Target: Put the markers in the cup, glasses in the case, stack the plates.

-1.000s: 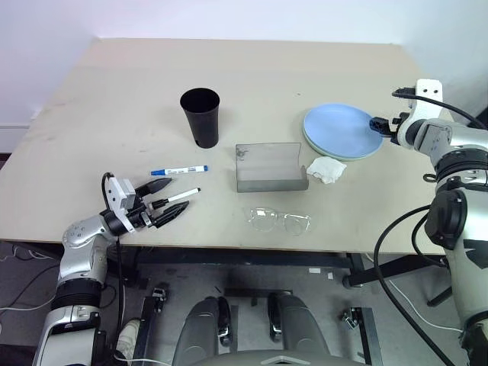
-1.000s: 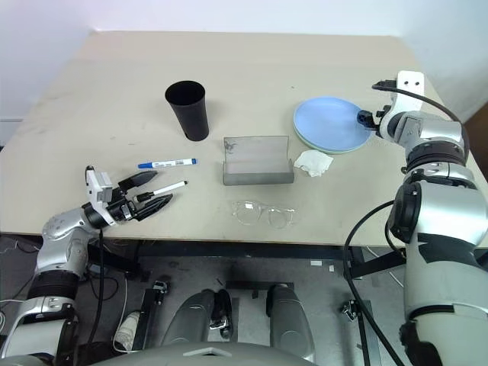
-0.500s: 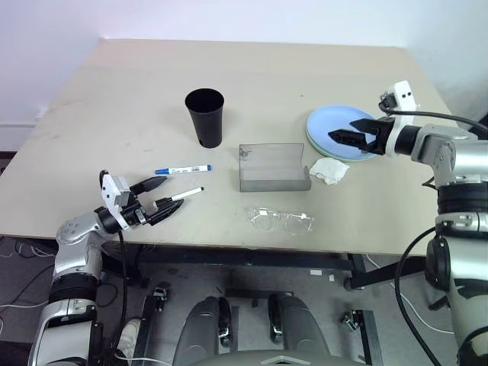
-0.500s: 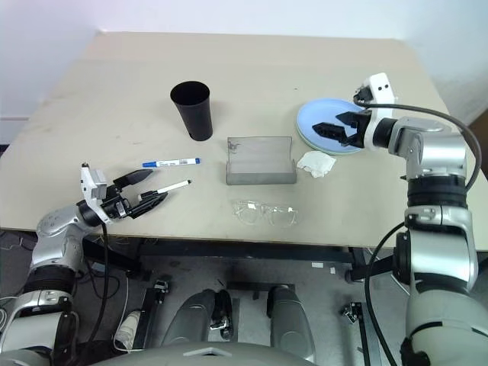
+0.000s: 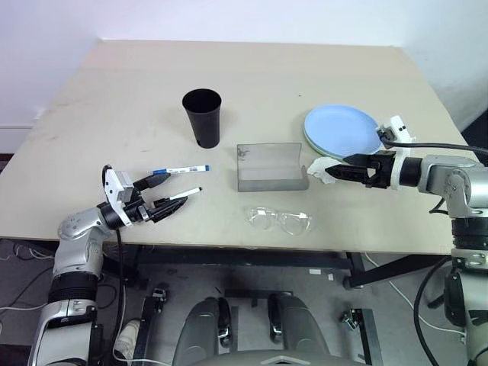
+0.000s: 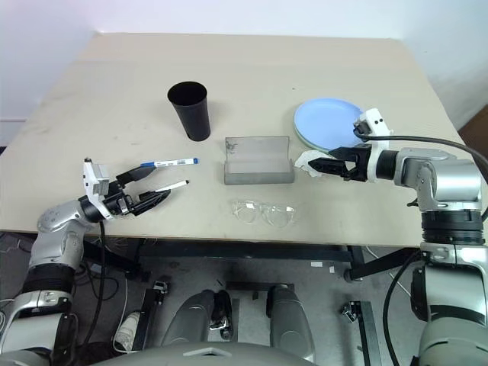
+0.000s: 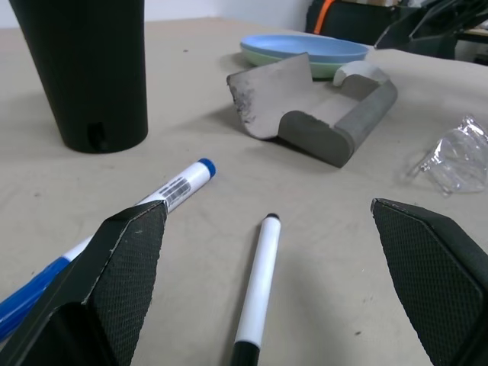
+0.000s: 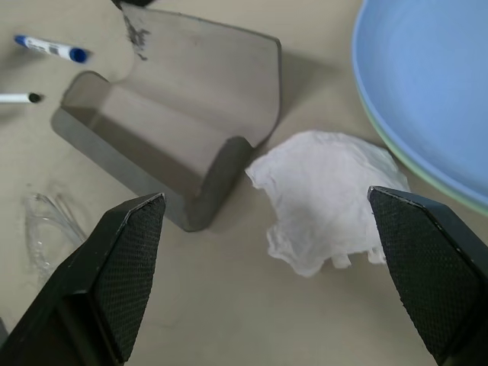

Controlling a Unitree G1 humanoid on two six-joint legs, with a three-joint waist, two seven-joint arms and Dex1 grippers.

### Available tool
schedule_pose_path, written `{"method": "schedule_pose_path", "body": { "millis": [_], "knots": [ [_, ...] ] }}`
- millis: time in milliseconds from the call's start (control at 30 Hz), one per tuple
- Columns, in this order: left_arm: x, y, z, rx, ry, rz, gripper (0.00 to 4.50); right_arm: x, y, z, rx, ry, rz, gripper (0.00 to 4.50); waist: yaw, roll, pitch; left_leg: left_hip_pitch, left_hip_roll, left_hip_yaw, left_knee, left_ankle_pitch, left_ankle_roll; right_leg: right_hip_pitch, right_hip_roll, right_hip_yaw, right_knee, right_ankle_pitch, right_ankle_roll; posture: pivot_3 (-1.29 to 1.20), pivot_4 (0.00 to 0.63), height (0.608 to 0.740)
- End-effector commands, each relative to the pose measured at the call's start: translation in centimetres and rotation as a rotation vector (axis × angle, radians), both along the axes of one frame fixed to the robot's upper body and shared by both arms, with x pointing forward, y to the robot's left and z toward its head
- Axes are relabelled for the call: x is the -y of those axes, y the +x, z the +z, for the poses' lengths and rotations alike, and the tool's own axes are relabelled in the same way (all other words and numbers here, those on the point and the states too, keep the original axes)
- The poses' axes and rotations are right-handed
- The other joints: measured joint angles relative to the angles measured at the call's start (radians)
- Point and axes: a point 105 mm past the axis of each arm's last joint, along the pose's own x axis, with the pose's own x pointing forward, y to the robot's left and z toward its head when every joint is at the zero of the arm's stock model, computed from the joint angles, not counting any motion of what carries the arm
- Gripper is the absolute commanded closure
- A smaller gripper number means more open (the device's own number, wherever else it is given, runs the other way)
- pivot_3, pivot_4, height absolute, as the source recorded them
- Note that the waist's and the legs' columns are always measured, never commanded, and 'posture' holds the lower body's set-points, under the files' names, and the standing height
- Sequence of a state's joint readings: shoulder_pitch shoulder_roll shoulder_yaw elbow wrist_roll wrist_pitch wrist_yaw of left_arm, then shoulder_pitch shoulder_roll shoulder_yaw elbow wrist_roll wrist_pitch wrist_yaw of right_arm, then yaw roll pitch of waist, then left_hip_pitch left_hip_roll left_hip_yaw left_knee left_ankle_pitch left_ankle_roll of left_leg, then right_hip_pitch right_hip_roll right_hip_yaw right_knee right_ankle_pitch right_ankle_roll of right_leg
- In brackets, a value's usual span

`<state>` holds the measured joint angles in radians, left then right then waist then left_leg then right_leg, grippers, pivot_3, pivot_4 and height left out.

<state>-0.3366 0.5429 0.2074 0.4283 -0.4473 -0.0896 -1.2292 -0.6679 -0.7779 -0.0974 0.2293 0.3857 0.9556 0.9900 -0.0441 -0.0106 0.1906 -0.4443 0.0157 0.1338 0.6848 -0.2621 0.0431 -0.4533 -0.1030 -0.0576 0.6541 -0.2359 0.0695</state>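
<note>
Left gripper (image 5: 158, 199) hovering, fingers spread, empty, over the black-capped marker (image 5: 183, 194); blue-capped marker (image 5: 180, 169) lying just beyond, cup (image 5: 202, 117) farther back. Case (image 5: 270, 166) sitting open, glasses (image 5: 279, 220) in front. Right gripper (image 5: 342, 171), released, is swinging back from the stacked plates (image 5: 343, 133) toward the paper wad (image 5: 326, 168). Plates look done; markers and glasses pending.

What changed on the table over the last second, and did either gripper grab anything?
The right gripper swung from the light blue round plate to the crumpled white paper wad, open, holding nothing. The left gripper stayed open by the black-capped white marker. Nothing else moved.
</note>
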Motion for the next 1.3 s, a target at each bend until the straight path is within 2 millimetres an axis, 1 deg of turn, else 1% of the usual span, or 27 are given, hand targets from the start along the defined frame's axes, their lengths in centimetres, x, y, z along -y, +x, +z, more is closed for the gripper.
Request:
{"method": "schedule_pose_path", "body": {
  "millis": [33, 267, 400, 433, 500, 533, 567, 600, 733, 767, 800, 867, 933, 1000, 1067, 1133, 1200, 1267, 1300],
  "knots": [
    [0.3, -0.1, 0.7, 0.021, 0.012, -0.012, 0.00, 0.7, 0.7, -0.1, 0.021, -0.031, -0.037, 0.02, 0.000, 0.000, 0.000, 0.000, 0.000, 0.000, 0.000, 0.000, 0.000, 0.000, 0.000, 0.000, 0.000, 0.000, 0.000, 0.00, 0.150, 0.710],
    [0.0, 0.2, 0.7, 0.014, 0.019, -0.006, 0.00, 0.3, 1.7, -1.4, 0.001, -0.050, -0.059, 0.02, 0.000, 0.000, 0.000, 0.000, 0.000, 0.000, 0.000, 0.001, -0.001, 0.000, 0.000, 0.000, 0.000, 0.000, -0.001, 0.00, 0.150, 0.710],
    [-0.5, 0.0, 0.6, 0.010, 0.032, -0.001, 0.00, 0.1, 2.5, -2.1, 0.004, -0.056, -0.093, 0.02, 0.000, 0.000, 0.000, 0.000, 0.000, 0.000, 0.000, 0.001, -0.001, 0.000, 0.000, 0.000, 0.000, 0.000, -0.001, 0.00, 0.150, 0.710],
    [-0.5, 0.0, 0.6, 0.010, 0.033, 0.000, 0.00, 0.3, 2.8, -2.4, 0.004, -0.074, -0.112, 0.20, 0.000, 0.000, 0.000, 0.000, 0.000, 0.000, 0.000, 0.001, -0.001, 0.000, 0.000, 0.000, 0.000, 0.000, -0.001, 0.00, 0.150, 0.710],
    [-0.6, -0.2, 0.7, 0.013, 0.034, 0.002, 0.00, 0.9, 3.1, -2.8, -0.006, -0.080, -0.151, 0.63, 0.000, 0.000, 0.000, 0.000, 0.000, 0.000, 0.000, 0.001, -0.002, 0.000, 0.000, 0.000, 0.000, 0.000, -0.001, 0.00, 0.150, 0.710],
    [-0.6, -0.3, 0.7, 0.014, 0.035, 0.001, 0.00, 1.1, 3.1, -2.8, -0.005, -0.074, -0.151, 0.98, 0.000, 0.000, 0.000, 0.000, 0.000, 0.000, 0.000, 0.002, -0.002, 0.000, 0.000, 0.000, 0.000, 0.000, -0.001, 0.00, 0.150, 0.710],
    [-0.6, -0.5, 0.8, 0.015, 0.036, 0.000, 0.00, 1.1, 3.0, -2.6, -0.002, -0.068, -0.143, 1.23, 0.000, 0.000, 0.000, 0.000, 0.000, 0.000, 0.000, 0.002, -0.002, 0.000, 0.000, 0.000, 0.000, 0.000, -0.001, 0.00, 0.150, 0.710],
    [-0.5, -0.5, 0.8, 0.016, 0.037, -0.001, 0.00, 1.1, 2.8, -2.3, 0.011, -0.064, -0.129, 1.62, 0.000, 0.000, 0.000, 0.000, 0.000, 0.000, 0.000, 0.002, -0.003, 0.000, 0.000, 0.000, -0.001, 0.000, -0.001, 0.00, 0.150, 0.710],
    [-0.1, -0.7, 1.5, 0.023, 0.041, -0.002, 0.00, 1.3, 2.4, -0.4, 0.060, -0.054, -0.111, 2.96, 0.001, 0.000, 0.000, -0.001, 0.000, 0.000, 0.000, 0.002, -0.002, 0.000, 0.000, 0.000, -0.001, 0.000, -0.001, 0.00, 0.150, 0.710],
    [0.0, -0.7, 1.7, 0.024, 0.041, -0.002, 0.00, 1.4, 2.3, 0.0, 0.069, -0.058, -0.098, 3.36, 0.002, 0.000, 0.000, -0.001, 0.000, 0.000, 0.000, 0.001, -0.002, 0.000, 0.000, 0.000, -0.001, 0.000, -0.001, 0.00, 0.150, 0.710],
    [0.1, -0.7, 1.8, 0.024, 0.040, -0.001, 0.00, 1.3, 2.0, 0.6, 0.089, -0.062, -0.078, 3.73, 0.002, 0.000, 0.000, -0.001, 0.000, 0.000, 0.000, 0.001, -0.001, 0.000, 0.000, 0.000, -0.001, 0.000, -0.001, 0.00, 0.150, 0.710],
    [0.3, -0.7, 2.0, 0.023, 0.042, -0.001, 0.00, 1.0, 1.5, 2.5, 0.163, -0.060, -0.023, 4.40, 0.001, 0.000, 0.000, -0.001, 0.000, 0.000, 0.000, 0.000, 0.000, 0.000, 0.000, 0.000, -0.001, 0.000, -0.001, 0.00, 0.150, 0.710],
    [0.5, -0.8, 2.2, 0.024, 0.040, -0.002, 0.00, 1.1, 1.4, 4.4, 0.227, -0.037, -0.013, 4.45, 0.001, 0.000, 0.000, -0.001, 0.000, 0.000, 0.000, 0.000, 0.000, 0.000, 0.000, 0.000, -0.001, 0.000, -0.001, 0.00, 0.150, 0.710],
    [0.7, -0.8, 2.5, 0.026, 0.034, -0.005, 0.00, 1.9, 2.4, 7.0, 0.316, -0.021, -0.078, 4.45, -0.002, 0.000, 0.000, 0.000, 0.000, 0.000, 0.000, 0.000, 0.000, 0.000, 0.000, 0.000, -0.001, 0.000, -0.001, 0.00, 0.150, 0.710],
    [0.8, -0.8, 2.6, 0.025, 0.029, -0.006, 0.00, 2.7, 3.8, 8.5, 0.373, -0.010, -0.166, 4.45, -0.004, 0.001, 0.000, 0.000, 0.000, 0.001, 0.000, 0.000, 0.000, 0.000, 0.000, 0.000, -0.001, 0.000, -0.002, 0.00, 0.150, 0.710],
    [0.8, -0.7, 2.6, 0.023, 0.027, -0.005, 0.00, 3.1, 5.1, 8.7, 0.389, -0.011, -0.230, 4.45, -0.002, 0.000, 0.000, 0.000, 0.000, 0.001, -0.001, 0.001, -0.001, -0.001, 0.000, 0.000, -0.001, 0.000, -0.004, 0.00, 0.150, 0.710],
    [0.9, -0.6, 2.6, 0.021, 0.027, -0.004, 0.00, 3.3, 6.2, 8.3, 0.395, -0.042, -0.275, 4.45, -0.002, 0.000, 0.000, 0.000, 0.001, 0.001, -0.001, 0.001, -0.002, -0.001, 0.000, -0.001, -0.001, 0.000, -0.004, 0.00, 0.150, 0.710],
    [1.0, -0.5, 2.4, 0.022, 0.025, 0.000, 0.00, 3.3, 7.6, 6.9, 0.363, -0.074, -0.324, 4.45, -0.001, 0.000, 0.000, 0.000, 0.001, 0.001, -0.001, 0.002, -0.003, -0.001, 0.000, 0.000, -0.001, 0.000, -0.004, 0.00, 0.150, 0.710],
    [1.0, -0.5, 2.3, 0.022, 0.025, 0.001, 0.00, 3.3, 8.1, 6.1, 0.337, -0.086, -0.345, 4.45, -0.001, 0.000, 0.000, -0.001, 0.001, 0.001, -0.001, 0.004, -0.006, -0.001, 0.000, 0.000, -0.002, 0.000, -0.004, 0.00, 0.150, 0.710]
  ]
}}
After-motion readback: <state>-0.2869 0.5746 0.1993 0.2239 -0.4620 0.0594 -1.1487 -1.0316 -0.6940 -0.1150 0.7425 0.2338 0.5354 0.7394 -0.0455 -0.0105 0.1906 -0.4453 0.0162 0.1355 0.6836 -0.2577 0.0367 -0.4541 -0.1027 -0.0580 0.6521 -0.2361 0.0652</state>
